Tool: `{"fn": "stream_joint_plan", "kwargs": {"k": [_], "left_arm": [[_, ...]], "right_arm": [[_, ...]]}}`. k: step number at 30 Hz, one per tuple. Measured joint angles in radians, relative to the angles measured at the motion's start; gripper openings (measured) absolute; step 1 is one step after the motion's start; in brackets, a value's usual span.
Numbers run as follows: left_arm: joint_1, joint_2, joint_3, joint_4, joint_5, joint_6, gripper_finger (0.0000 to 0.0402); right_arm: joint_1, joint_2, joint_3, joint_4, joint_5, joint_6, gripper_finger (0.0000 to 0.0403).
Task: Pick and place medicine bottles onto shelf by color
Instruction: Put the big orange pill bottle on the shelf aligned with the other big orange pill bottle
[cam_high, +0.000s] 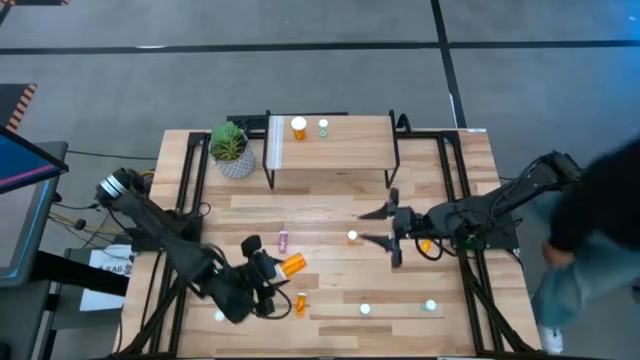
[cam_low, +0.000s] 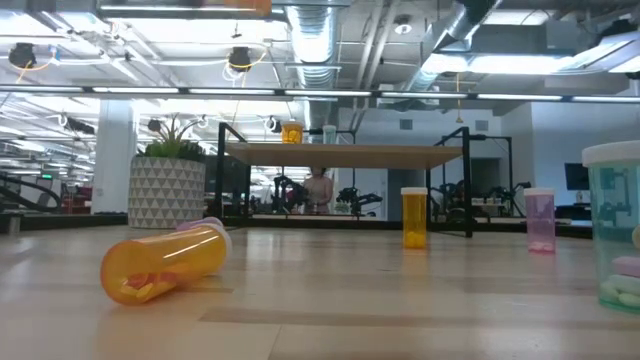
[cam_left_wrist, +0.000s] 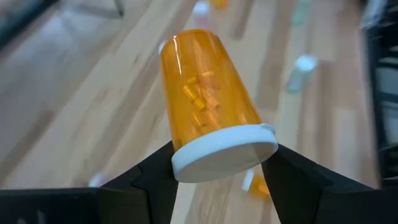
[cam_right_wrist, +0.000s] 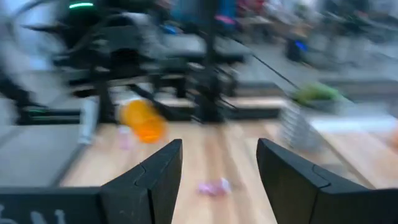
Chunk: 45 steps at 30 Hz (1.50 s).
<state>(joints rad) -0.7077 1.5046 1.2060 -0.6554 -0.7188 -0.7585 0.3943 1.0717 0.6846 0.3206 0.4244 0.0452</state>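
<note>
My left gripper (cam_high: 270, 268) is shut on a large orange bottle (cam_high: 293, 264) with a white cap, near the table's front left. It shows close up in the left wrist view (cam_left_wrist: 205, 93). My right gripper (cam_high: 373, 226) is open and empty at the table's middle, its fingers on either side of the air just right of a small orange bottle (cam_high: 352, 236) that stands upright. The shelf (cam_high: 345, 150) stands at the far edge. On it stand a large orange bottle (cam_high: 298, 127) and a teal one (cam_high: 323, 127). My left gripper pinches the large orange bottle by its white cap (cam_left_wrist: 224, 152), one finger (cam_left_wrist: 155, 171) on each side of the cap's rim. The body points away from the fingers toward the table's right. The bottle is lifted clear of the table and tilted.
A pink bottle (cam_high: 283, 240) lies on the table beyond my left gripper. A small orange bottle (cam_high: 301, 303) lies near the front edge, and more bottles (cam_high: 365, 310) (cam_high: 430, 305) stand there. A potted plant (cam_high: 232, 150) stands left of the shelf. A person (cam_high: 600, 230) is at the right.
</note>
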Motion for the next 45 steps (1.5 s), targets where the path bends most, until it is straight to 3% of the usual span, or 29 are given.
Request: {"fn": "stream_joint_plan", "kwargs": {"k": [3,6,11,19,27,45], "left_arm": [[0.035,-0.074,0.0,0.034,0.05,0.112,0.0196],[0.085,-0.119,0.0,0.048,0.152,0.176,0.0196],[0.148,-0.124,0.0,0.07,0.269,0.269,0.0196],[0.203,-0.112,0.001,0.097,0.304,0.335,0.0197],[0.233,-0.112,0.001,0.125,0.294,0.386,0.0197],[0.261,-0.112,0.001,0.131,0.304,0.426,0.0197]], "right_arm": [[-0.01,0.074,0.001,0.185,-0.146,-0.071,0.023],[-0.034,0.163,0.0,0.351,-0.216,-0.097,0.023],[-0.094,0.282,0.0,0.528,-0.267,-0.074,0.023],[-0.15,0.423,0.0,0.72,-0.27,-0.013,0.023],[-0.167,0.493,0.01,0.772,-0.274,0.033,0.023],[-0.162,0.494,0.027,0.835,-0.304,0.091,0.023]]}}
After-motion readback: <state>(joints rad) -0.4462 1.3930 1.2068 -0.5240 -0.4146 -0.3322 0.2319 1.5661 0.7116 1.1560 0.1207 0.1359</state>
